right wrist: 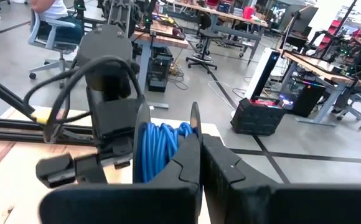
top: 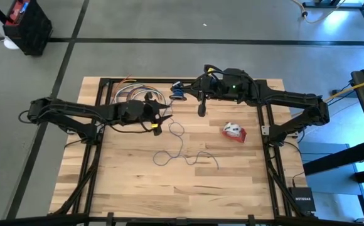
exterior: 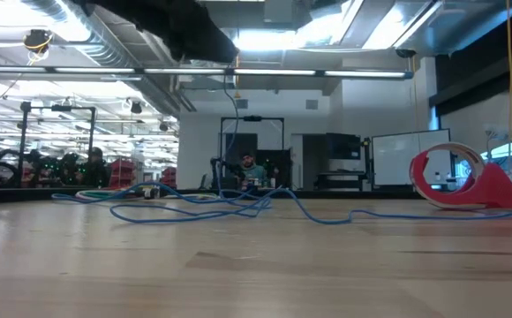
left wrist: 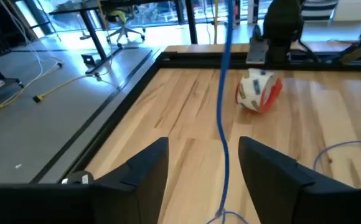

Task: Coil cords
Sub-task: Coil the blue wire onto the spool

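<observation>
Partly there: some blue cord [right wrist: 159, 149] is wound on the spool, top center, beside the closed right gripper [right wrist: 200, 155]. Left gripper [left wrist: 202, 168] is open around the hanging strand; loose loops remain mid-table [top: 182, 150].

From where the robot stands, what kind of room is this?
Probably a robotics lab or workshop. Beyond the wooden table there are office chairs and desks, the ceiling has bare ducts, and a person sits far back.
</observation>
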Motion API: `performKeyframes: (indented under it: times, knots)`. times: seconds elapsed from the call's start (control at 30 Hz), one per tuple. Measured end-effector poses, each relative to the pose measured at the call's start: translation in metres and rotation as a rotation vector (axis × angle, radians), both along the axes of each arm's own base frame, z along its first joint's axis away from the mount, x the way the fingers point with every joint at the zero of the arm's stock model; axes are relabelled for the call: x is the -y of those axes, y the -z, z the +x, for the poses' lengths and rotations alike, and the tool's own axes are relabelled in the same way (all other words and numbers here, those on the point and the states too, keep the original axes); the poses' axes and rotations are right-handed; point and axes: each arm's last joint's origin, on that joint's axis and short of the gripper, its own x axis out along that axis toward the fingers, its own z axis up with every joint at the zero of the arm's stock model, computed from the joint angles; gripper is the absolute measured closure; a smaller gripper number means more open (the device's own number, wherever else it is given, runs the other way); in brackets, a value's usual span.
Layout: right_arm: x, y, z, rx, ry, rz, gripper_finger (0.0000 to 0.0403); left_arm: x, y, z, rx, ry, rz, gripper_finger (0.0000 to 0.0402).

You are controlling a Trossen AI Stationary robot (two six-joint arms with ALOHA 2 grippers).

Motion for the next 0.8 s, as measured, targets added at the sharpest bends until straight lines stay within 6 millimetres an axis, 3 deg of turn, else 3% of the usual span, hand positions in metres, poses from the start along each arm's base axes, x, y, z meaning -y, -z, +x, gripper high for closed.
performKeyframes:
  times: [0.2,0.43,0.8]
  knots:
    - [0.000,0.000,0.000,-0.002,0.000,0.000,0.0398,-0.001,0.007,0.008,-0.015,0.000,0.023,0.0247]
    - [0.000,0.000,-0.001,-0.001,0.000,0.001,0.0398,-0.001,0.006,0.008,-0.009,-0.021,0.039,0.0387]
    - [0.005,0.008,0.024,0.103,0.035,0.051,0.0398,-0.002,0.018,0.036,0.135,-0.091,0.040,0.0397]
